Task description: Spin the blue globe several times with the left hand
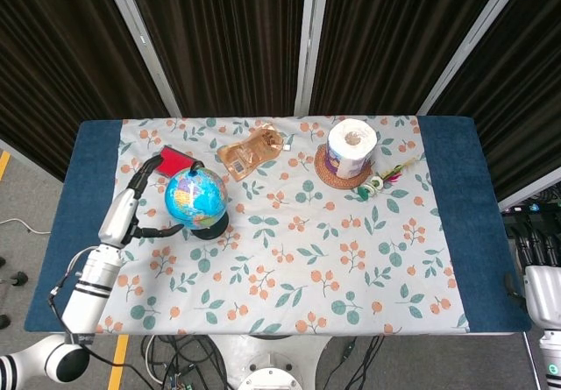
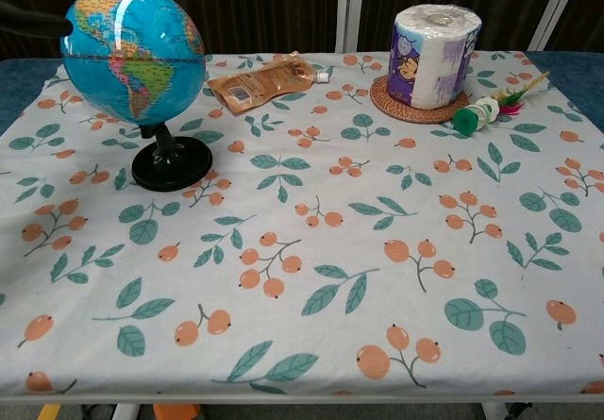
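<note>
Blue globe point(image 1: 195, 197) is standing light; the left hand point(image 1: 140, 199), spread and holding nothing beside it, is risking tipping it.

Dark pleated curtains point(image 1: 223, 39), grey floor point(image 1: 26, 188), possibly carpeted

My head view looked steeply down over the whole floral-clothed table point(image 1: 289, 258), while my chest view faced across it, low and close, both sharing that cloth.

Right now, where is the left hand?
Head view: the left hand is at the table's left side, fingers spread beside the globe.
</note>
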